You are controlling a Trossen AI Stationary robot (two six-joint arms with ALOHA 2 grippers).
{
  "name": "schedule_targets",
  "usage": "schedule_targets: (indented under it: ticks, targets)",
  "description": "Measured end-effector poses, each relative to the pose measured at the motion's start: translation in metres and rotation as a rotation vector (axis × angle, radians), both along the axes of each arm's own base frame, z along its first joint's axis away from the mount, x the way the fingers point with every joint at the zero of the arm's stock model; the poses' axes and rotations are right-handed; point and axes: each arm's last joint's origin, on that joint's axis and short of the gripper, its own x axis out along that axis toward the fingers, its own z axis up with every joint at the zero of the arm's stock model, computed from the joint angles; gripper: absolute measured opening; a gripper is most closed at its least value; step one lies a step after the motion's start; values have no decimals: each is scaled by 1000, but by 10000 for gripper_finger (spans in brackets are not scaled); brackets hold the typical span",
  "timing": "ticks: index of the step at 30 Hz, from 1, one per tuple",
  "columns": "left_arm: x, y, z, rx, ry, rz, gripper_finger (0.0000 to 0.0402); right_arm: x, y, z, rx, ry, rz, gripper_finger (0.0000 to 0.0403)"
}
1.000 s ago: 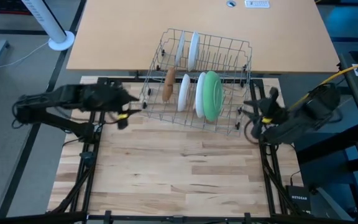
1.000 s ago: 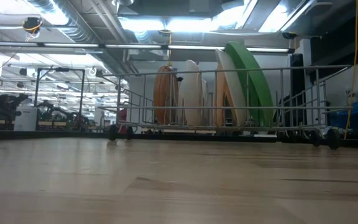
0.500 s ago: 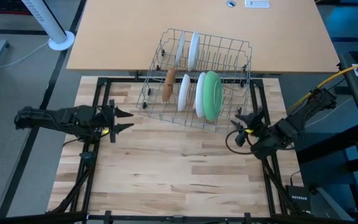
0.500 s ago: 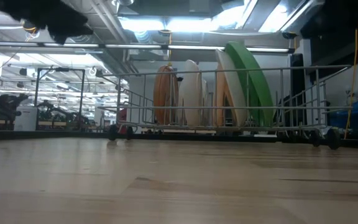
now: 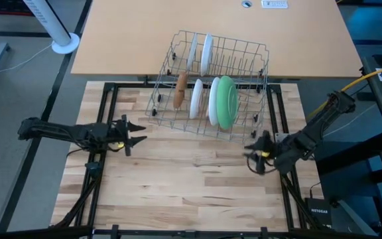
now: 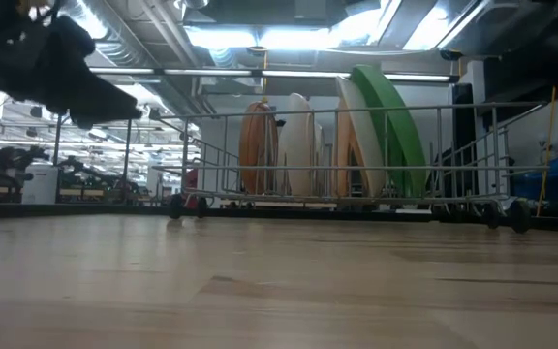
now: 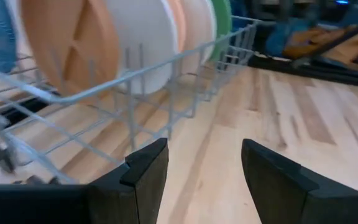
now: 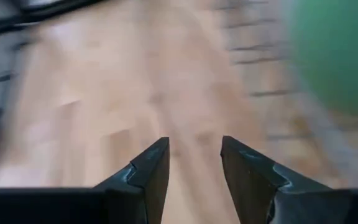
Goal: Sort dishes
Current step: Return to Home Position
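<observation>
The plates (image 5: 196, 98) all stand in the rack (image 5: 171, 63), close ahead of the left gripper (image 5: 140, 133) and beside the right gripper (image 5: 251, 158); both are empty and spread open, so I would pull them back slowly, well clear of the rack.

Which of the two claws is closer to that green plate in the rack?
The right one. The right gripper hangs over the table just off the end of the rack where the green plate stands; the left gripper is beyond the other end.
</observation>
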Motion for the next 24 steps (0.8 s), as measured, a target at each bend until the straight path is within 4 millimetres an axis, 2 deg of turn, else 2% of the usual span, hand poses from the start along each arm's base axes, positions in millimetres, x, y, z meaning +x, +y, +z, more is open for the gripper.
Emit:
schedule_targets:
  ticks: [4, 9, 17, 24]
  targets:
    - [0, 1, -8, 5, -18, 45, 193, 0, 8, 1, 2, -84, 176, 152]
    - [0, 2, -9, 10, -7, 63, 193, -7, 3, 18, -71, -207, 330, 152]
    - [0, 2, -10, 12, 2, 63, 193, -46, -35, 41, -100, -388, 416, 152]
    - [0, 2, -10, 12, 3, 63, 193, -76, -65, 39, -84, -469, 397, 152]
